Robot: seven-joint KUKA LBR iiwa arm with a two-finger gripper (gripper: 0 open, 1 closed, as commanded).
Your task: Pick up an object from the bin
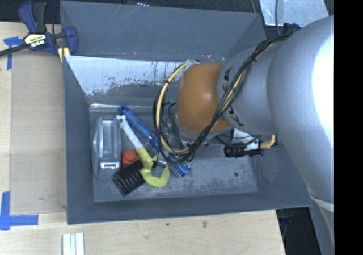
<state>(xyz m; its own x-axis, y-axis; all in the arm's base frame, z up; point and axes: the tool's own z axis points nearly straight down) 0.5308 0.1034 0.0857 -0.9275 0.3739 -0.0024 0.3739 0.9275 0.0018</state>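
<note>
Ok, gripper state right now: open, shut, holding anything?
Gripper: cannot be told; it is low over a yellow curved piece.

No lettering, brand, number or sign is legible: neither on the heap (139, 160) of small things in the grey bin (79, 134) nor on the arm's orange cover (198, 100)

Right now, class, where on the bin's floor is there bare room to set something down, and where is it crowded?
Bare floor runs from the yellow curved piece to the right wall. The left is crowded: clear case, blue pen, black ridged piece.
</note>
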